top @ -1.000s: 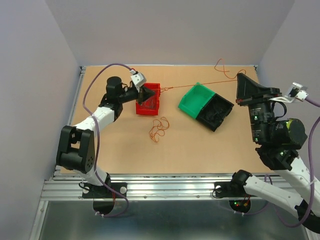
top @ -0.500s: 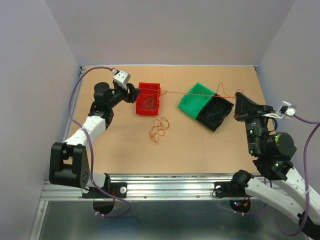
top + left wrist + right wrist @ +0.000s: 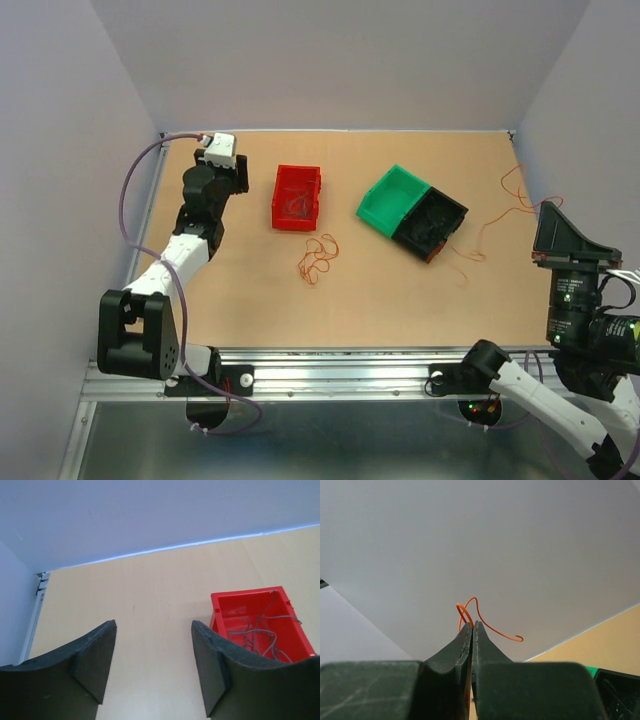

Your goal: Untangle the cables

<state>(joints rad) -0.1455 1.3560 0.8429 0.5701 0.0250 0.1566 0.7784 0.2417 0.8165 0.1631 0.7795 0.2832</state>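
1. The right tool (image 3: 472, 625) is pinched fully shut on one orange strand (image 3: 474, 598) and is raised over the right edge of the desk (image 3: 400, 290). A short curled end sticks out past the tips. The rest trails down to the desk, ending just beside the black bin (image 3: 455, 210).
2. The left tool (image 3: 153, 625) stands wide with nothing between its pads, over the far left corner. It is near the red bin (image 3: 296, 226) but clear of it.
3. The cables lie in three places: the strand in the right tool, a small orange coil (image 3: 317, 258) loose on the desk just in front of the red bin, and a bunch of thin wires (image 3: 257, 632) inside that bin.
4. We judge these wires to be very light and limp, yet springy enough to keep their curl. They will likely slide through the pads unless these close fully, and loops may catch on a bin rim. A hard pull would probably tighten a knot rather than free it.
5. We would take hold of a single strand near a free end, or where it leaves the bunch, and not the middle of the tangle.
6. The green bin (image 3: 378, 205) touches the black one. We can make out no wire in the green bin, and the inside of the black bin is too dark to tell.
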